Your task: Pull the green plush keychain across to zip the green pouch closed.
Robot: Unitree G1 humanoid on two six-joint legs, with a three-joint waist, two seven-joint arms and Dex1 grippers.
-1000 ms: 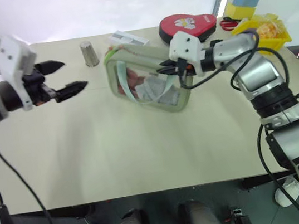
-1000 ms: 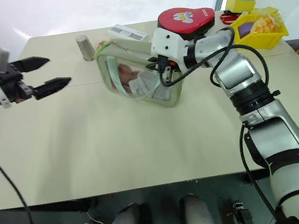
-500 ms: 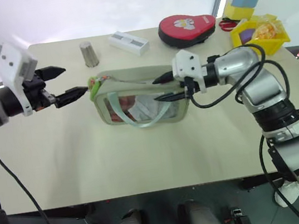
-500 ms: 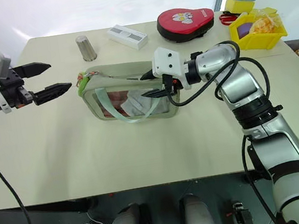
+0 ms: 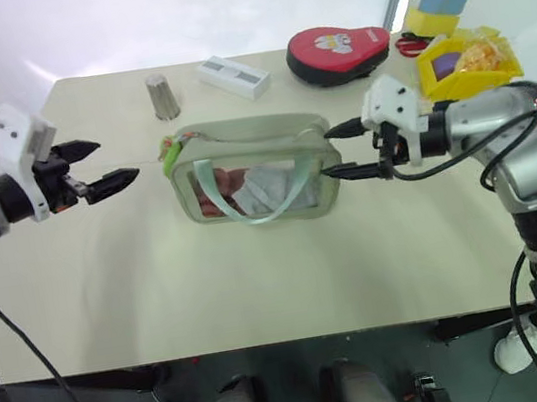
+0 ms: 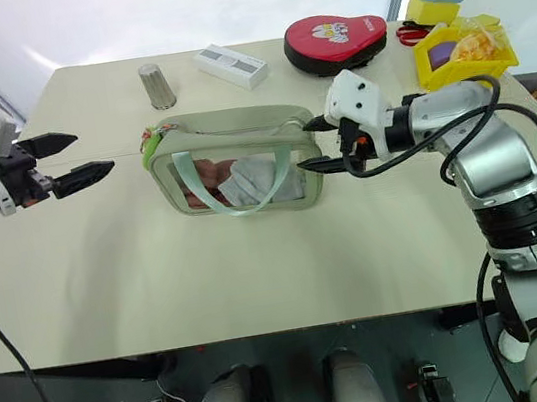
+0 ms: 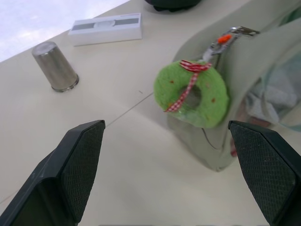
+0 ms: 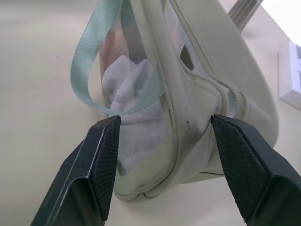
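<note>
The green pouch [image 5: 249,169] stands on the table, its clear window and pale strap facing me. The green plush keychain [image 7: 192,94], a fuzzy lime ring with a red checked ribbon, hangs at the pouch's left end [image 5: 172,155]. My left gripper [image 5: 113,161] is open, a short way left of the keychain and apart from it. My right gripper [image 5: 327,155] is open at the pouch's right end. In the right wrist view, its fingers [image 8: 108,155] stand on either side of that end without pressing it.
A metal cup [image 5: 163,95] and a white box [image 5: 233,76] lie behind the pouch. A red rounded case [image 5: 338,51] sits at the back. A yellow bin [image 5: 465,60] with snacks and some blocks [image 5: 437,9] stand at the far right.
The right gripper, shut on the lifted, tilted pouch, set it down upright farther left, opened, and drew back to the right. The left gripper shifted left and slightly down.
</note>
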